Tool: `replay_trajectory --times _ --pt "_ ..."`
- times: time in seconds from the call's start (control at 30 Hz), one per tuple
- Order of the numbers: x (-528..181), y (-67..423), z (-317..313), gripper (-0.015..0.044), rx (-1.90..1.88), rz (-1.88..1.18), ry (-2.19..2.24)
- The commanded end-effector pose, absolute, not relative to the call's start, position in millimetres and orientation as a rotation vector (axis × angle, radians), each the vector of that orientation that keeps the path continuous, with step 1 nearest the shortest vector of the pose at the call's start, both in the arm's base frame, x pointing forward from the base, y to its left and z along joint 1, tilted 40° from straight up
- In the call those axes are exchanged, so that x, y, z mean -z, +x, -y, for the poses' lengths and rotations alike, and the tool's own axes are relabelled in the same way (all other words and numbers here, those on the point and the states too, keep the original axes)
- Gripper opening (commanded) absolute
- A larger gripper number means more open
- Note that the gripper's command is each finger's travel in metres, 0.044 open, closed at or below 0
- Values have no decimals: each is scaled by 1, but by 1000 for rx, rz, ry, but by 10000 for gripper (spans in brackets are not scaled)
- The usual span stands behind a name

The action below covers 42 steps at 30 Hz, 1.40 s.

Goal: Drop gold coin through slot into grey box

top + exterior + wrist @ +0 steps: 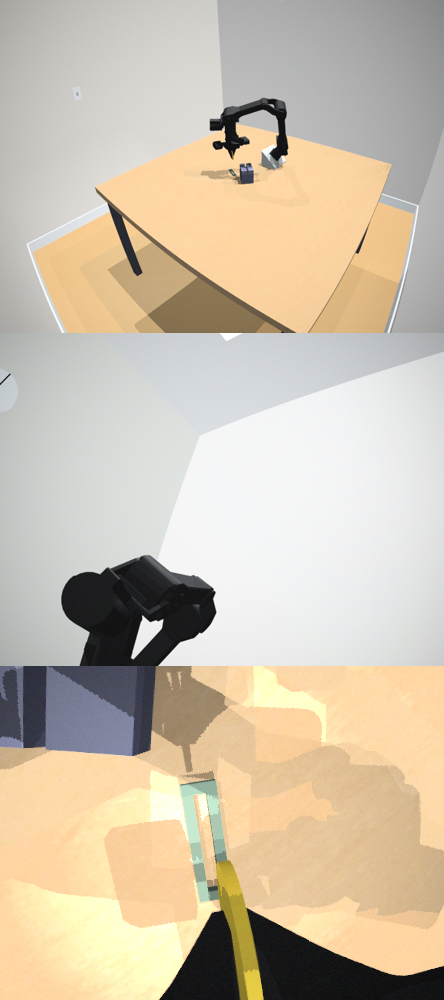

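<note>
In the top view the black arm (265,107) arches over the middle of the bench (251,222), its tool (232,154) pointing down and clenched on the gold coin (232,154), which hangs in the air just below the fingertips; the coin is clear of the green holder (232,172), which lies flat on the bench beneath it, slightly lower in the frame; the grey box (246,173) stands just right of the holder, its slot a dark line across the lid; in the wrist view the coin (240,926) runs edge-on from the bottom centre upward, its tip overlapping the lower end of the holder (205,836), whose slot shows bare bench; a corner of the box (90,711) fills the upper left; the exterior view shows only arm joints against the walls.
</note>
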State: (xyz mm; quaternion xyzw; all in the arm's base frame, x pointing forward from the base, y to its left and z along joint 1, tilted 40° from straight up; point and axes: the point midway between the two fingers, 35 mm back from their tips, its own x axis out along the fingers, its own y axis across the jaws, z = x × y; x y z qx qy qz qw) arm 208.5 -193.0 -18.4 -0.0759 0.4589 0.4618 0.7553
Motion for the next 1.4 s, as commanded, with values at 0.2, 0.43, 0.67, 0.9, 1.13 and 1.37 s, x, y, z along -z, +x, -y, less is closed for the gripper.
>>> replay_trajectory --times 0.2,0.43,0.67,0.9,1.13,1.37 --pt "8 207 202 0 -965 -1036 -122" --pt "8 211 204 0 -875 -1111 15" --pt "2 214 198 0 -873 -1113 16" --pt "-11 221 186 0 -872 -1113 16" --pt "-23 226 173 0 -872 -1113 16" --pt "-34 230 160 0 -871 -1114 18"
